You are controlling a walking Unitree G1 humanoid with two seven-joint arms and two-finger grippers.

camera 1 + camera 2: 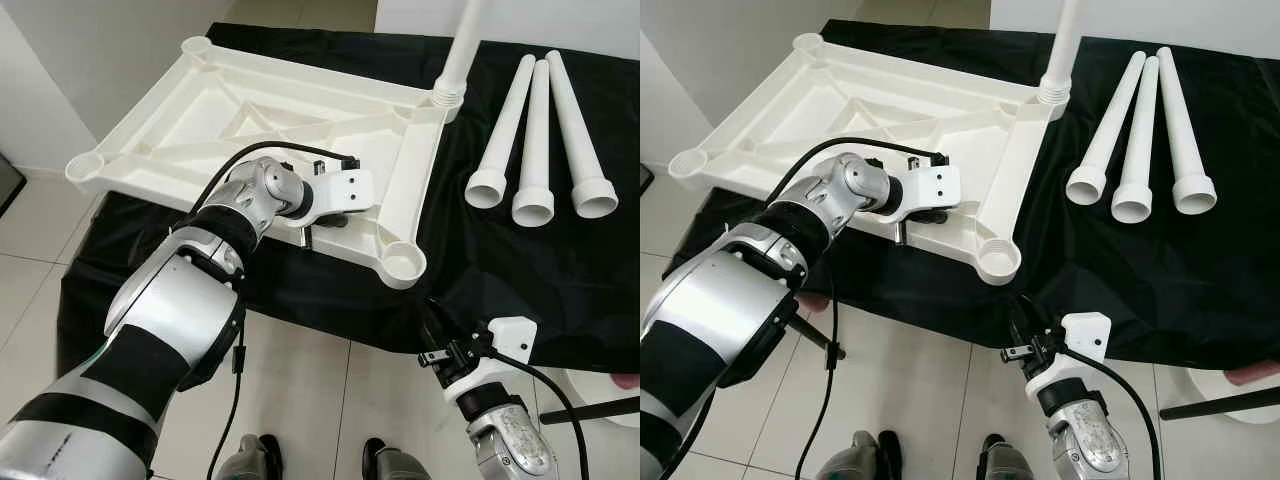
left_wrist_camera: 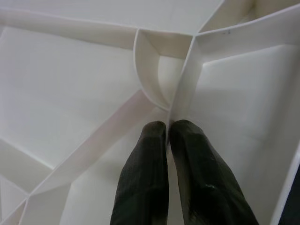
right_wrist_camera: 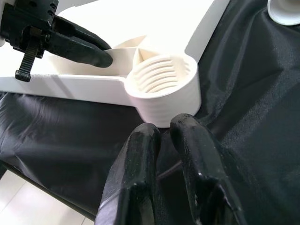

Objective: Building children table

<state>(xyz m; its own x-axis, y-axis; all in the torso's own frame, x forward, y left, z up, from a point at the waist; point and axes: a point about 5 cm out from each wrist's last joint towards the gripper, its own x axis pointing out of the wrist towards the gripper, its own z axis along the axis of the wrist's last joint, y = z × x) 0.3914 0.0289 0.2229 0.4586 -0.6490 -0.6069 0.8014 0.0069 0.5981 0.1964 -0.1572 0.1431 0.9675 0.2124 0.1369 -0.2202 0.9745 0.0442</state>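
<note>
- Left eye view showed one white plastic tabletop (image 1: 250, 110) lying upside down on a black cloth (image 1: 540, 270), its ribbed underside facing up.
- Four round threaded sockets stood at the tabletop's corners; three were open, and the far right one held one leg (image 1: 462, 45) standing upright.
- Three loose legs (image 1: 538, 140) lay side by side on the black cloth to the right of the tabletop, wide ends toward the robot, apart from the tabletop.
- Two grippers were in view. The left gripper (image 2: 167, 127) reached in over the near rim of the tabletop, close to the near right socket (image 1: 403, 264).
- In the left wrist view its two black fingers (image 2: 145, 173) were pressed almost together, with a thin white rib of the tabletop caught between their tips, just below a curved wall where several ribs met.
- The right gripper (image 3: 165, 127) sat low at the near edge of the black cloth, in front of the near right socket.
- In the right wrist view its fingers were together with only a narrow slit between them, holding nothing; their tips lay just beside the socket's outer wall, and touching could not be told.
- Pale floor tiles (image 1: 300, 400) lay below the cloth's edge, and the robot's two feet showed at the bottom.
</note>
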